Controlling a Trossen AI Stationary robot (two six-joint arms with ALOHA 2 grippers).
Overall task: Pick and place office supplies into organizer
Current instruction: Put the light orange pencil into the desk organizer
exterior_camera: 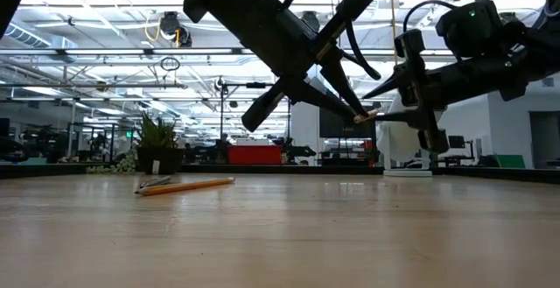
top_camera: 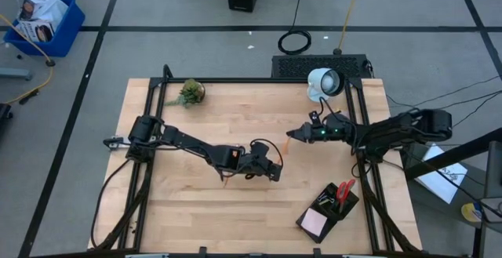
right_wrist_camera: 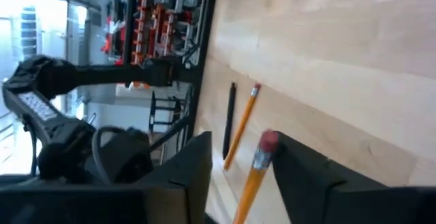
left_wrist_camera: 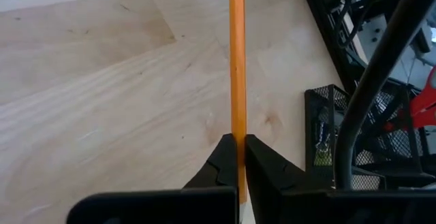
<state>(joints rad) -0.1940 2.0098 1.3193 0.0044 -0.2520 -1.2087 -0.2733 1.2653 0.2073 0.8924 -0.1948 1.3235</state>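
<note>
My left gripper [top_camera: 271,168] [left_wrist_camera: 240,142] is over the middle of the table, shut on an orange pencil [left_wrist_camera: 237,60]. The pencil's pink eraser end [right_wrist_camera: 267,141] stands between the two fingers of my open right gripper [top_camera: 292,135] [right_wrist_camera: 245,163], close to one of them; whether it touches, I cannot tell. A second pencil [exterior_camera: 188,185] [right_wrist_camera: 244,122] and a black pen [right_wrist_camera: 230,118] lie flat on the table. The black organizer [top_camera: 329,207] [left_wrist_camera: 327,135] sits at the near right, with red-handled scissors [top_camera: 343,189] and a pink sticky-note pad [top_camera: 315,222] in it. My left gripper pinches the pencil between its two fingers [left_wrist_camera: 225,159], near the end away from the eraser. The pencil sticks out beyond the fingertips toward my right gripper and is lifted clear of the table.
A small green potted plant [top_camera: 190,93] stands at the far left of the table and a round white lamp [top_camera: 323,83] at the far right. Bare wood [top_camera: 196,219] lies along the near left. The table's black frame rail [top_camera: 369,195] runs beside the organizer.
</note>
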